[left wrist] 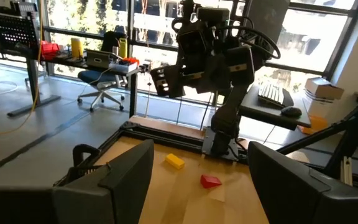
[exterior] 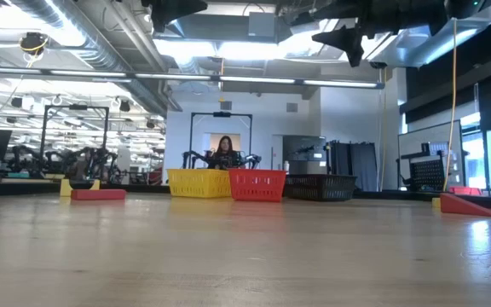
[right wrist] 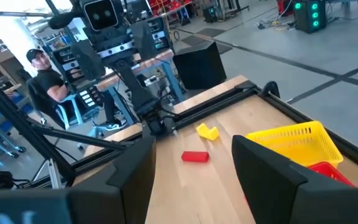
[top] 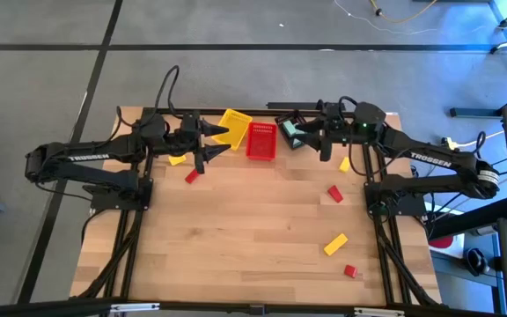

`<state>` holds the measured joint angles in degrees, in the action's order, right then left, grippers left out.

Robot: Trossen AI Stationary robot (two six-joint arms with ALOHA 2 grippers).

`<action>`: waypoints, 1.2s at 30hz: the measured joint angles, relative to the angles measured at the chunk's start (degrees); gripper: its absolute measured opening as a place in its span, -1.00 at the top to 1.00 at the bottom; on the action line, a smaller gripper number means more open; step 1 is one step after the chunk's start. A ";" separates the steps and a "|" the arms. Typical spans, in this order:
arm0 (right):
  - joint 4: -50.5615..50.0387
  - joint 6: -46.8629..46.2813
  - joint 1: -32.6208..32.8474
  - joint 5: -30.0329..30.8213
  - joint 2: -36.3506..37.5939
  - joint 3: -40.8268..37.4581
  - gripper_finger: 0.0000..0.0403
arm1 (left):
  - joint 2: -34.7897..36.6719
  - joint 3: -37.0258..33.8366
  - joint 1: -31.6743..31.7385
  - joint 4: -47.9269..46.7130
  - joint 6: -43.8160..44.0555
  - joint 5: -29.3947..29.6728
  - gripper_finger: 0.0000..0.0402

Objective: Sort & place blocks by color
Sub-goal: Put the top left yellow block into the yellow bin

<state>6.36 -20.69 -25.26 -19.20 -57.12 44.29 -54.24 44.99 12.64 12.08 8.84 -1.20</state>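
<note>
the blocks lie scattered on the wooden table [top: 262,229]: a red block [top: 192,176] and a yellow block [top: 177,159] near the left arm, and on the right side a yellow block [top: 345,164], a red wedge-like block [top: 334,193], a yellow bar [top: 335,244] and a small red cube [top: 349,271] nearest the front edge. judged by their look, these are small, rigid, light pieces with smooth faces; they should not deform or break, but may slide or twist if pinched off-centre. take hold across two flat parallel sides, at mid-length. the yellow bar lies flat with its long axis on a diagonal, its far end pointing towards the right edge; close the fingers across its short width. the wedge has a sloped face, so grip its upright sides. the cube offers no preferred direction. the yellow basket [top: 233,125], red basket [top: 261,140] and black basket [top: 290,129] stand side by side at the far edge. the left gripper [top: 222,139] hangs above the table near the yellow basket, jaws apart and empty. the right gripper [top: 304,134] hangs over the black basket, jaws apart with nothing between them in its wrist view.
</note>
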 joint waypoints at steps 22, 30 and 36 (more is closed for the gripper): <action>-0.37 0.22 0.00 0.07 -0.22 0.00 -0.05 | -0.11 1.88 4.52 -18.53 13.09 7.45 -0.25; -0.70 0.17 0.00 0.07 -0.22 0.00 -0.05 | -4.97 6.72 17.98 -55.54 22.07 7.35 -0.25; -1.14 0.15 0.00 0.07 -0.22 0.00 -0.05 | -12.34 6.71 20.74 -72.84 17.85 8.99 -0.25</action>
<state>5.21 -20.53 -25.26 -19.14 -57.34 44.29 -66.58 51.70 33.39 -60.76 26.69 7.79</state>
